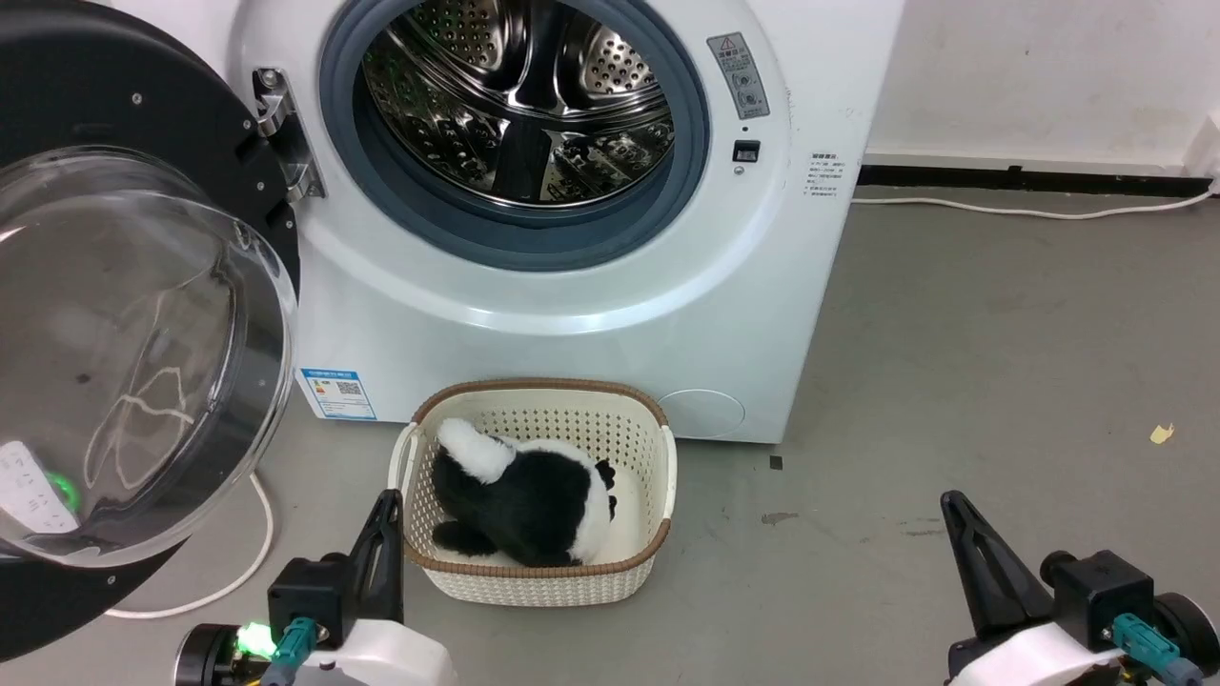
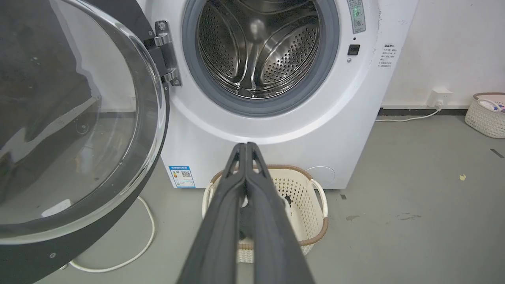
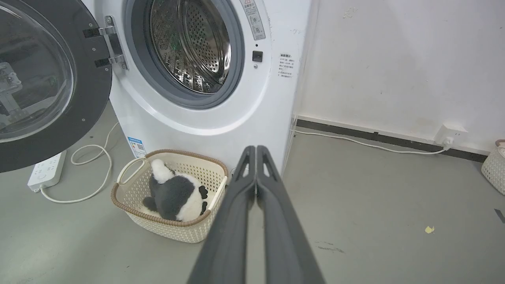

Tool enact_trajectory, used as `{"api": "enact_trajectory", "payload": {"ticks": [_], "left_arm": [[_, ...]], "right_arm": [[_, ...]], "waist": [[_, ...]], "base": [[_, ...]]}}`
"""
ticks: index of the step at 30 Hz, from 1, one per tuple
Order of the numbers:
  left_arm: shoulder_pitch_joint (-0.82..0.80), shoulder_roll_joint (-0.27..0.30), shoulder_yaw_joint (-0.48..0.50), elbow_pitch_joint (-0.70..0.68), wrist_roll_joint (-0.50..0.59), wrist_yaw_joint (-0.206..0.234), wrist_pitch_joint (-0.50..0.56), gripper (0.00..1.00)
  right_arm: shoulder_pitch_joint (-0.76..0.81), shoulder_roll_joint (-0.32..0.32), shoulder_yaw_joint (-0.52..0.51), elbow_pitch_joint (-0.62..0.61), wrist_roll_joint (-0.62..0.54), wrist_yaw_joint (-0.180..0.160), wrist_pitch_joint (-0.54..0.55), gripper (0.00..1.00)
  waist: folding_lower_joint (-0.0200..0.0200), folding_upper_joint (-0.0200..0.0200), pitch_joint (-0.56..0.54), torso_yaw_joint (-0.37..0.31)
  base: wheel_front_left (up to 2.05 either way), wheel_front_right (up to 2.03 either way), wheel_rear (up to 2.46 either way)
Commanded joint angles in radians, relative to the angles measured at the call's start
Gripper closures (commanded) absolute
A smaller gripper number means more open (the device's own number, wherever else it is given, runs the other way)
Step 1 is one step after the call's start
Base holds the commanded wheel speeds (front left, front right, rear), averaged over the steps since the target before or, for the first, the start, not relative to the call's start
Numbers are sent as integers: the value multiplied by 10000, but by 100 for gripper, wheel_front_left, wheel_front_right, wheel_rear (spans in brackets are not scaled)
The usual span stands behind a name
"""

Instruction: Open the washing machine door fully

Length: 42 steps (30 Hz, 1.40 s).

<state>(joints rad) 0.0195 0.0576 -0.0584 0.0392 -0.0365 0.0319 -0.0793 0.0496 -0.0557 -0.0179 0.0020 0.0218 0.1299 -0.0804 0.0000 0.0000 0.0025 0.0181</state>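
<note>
The washing machine [image 1: 591, 314] [image 2: 276, 130] [image 3: 205, 118] stands ahead with its steel drum [image 1: 519, 100] exposed. Its door [image 1: 124, 343] [image 2: 71, 130] [image 3: 43, 79], black rim around a clear glass bowl, is swung wide out to the left on its metal hinge [image 1: 281, 133]. My left gripper [image 1: 389, 502] [image 2: 245, 146] is shut and holds nothing, low at the left beside the basket, apart from the door. At the lower right my right gripper [image 1: 953, 505] [image 3: 255, 149] is shut and holds nothing, well away from the machine.
A cream perforated basket [image 1: 658, 457] [image 3: 130, 197] with a black-and-white plush toy [image 1: 524, 500] sits on the floor before the machine. A white cable [image 1: 238, 572] and power strip [image 3: 45, 169] lie under the door. Another basket [image 2: 487, 118] stands at the right wall.
</note>
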Motion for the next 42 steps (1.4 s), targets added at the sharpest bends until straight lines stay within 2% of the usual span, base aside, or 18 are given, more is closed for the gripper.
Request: {"api": "enact_trajectory", "payload": {"ticks": [1, 42], "left_arm": [[-122, 2, 40, -50, 74, -18, 43, 100], [-195, -74, 584, -392, 365, -319, 793, 100]], "right_arm": [[-207, 38, 29, -11, -59, 6, 51, 100], [-496, 55, 179, -20, -218, 8, 804, 100]], "waist": [[0, 0, -1, -5], [0, 0, -25, -181]], "base": [[0, 0, 0], [0, 0, 0]]}}
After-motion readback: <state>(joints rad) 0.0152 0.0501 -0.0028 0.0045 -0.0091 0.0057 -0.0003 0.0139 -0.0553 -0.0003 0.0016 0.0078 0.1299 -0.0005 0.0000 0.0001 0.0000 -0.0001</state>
